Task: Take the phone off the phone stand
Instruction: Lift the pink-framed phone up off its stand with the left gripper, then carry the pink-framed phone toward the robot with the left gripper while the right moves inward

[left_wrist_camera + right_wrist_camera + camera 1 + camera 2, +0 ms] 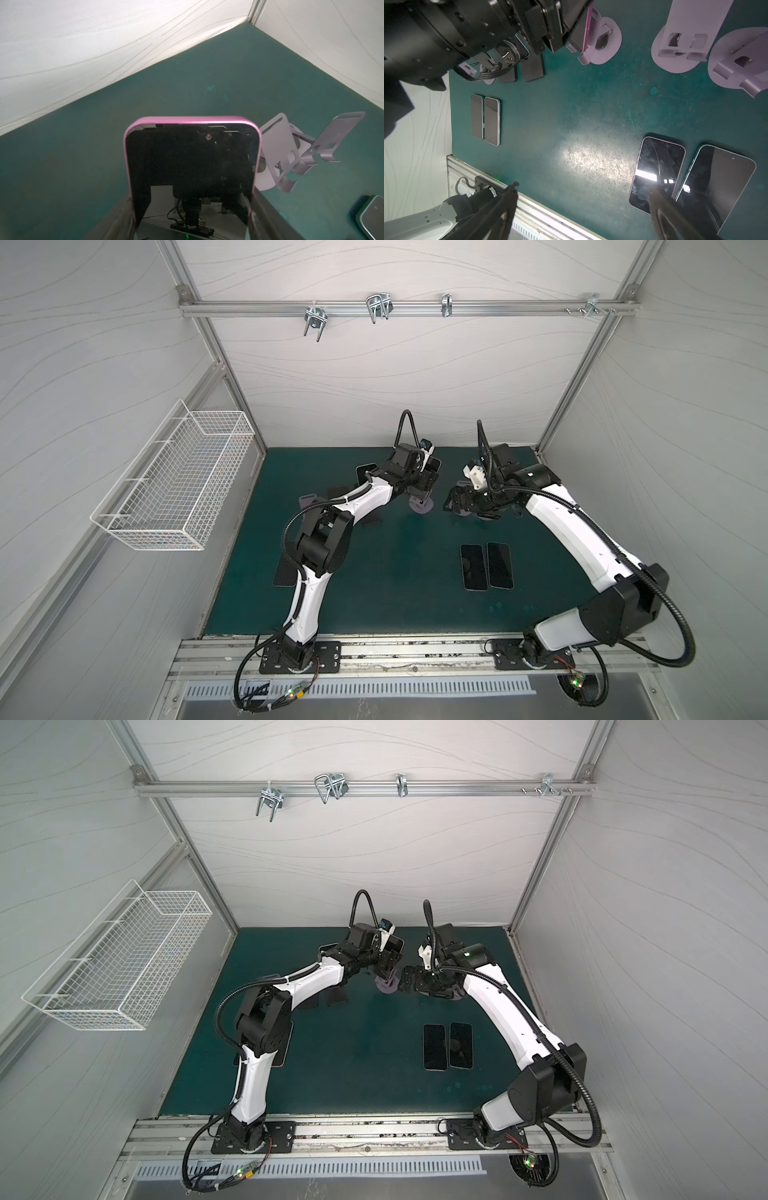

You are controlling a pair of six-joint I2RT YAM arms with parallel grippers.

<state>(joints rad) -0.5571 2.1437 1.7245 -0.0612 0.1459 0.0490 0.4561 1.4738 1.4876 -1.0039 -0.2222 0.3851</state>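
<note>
My left claw [192, 218] is clamped on the pink-edged phone [193, 162], holding it close beside the lilac stand [612, 31] near the back of the green mat [374, 572], while my right claw [583, 189] hangs nearby, spread apart and empty.

In the left wrist view the phone [191, 162] runs off the bottom edge, and the fingers [122, 218] of the left gripper [192, 199] beside it are a blur. In both top views that arm's wrist covers most of the phone and the stand [422, 506]; whether the phone rests on its lip cannot be told. The fingers [506, 207] of the right gripper [583, 185] blur off the right wrist view's bottom edge.
</note>
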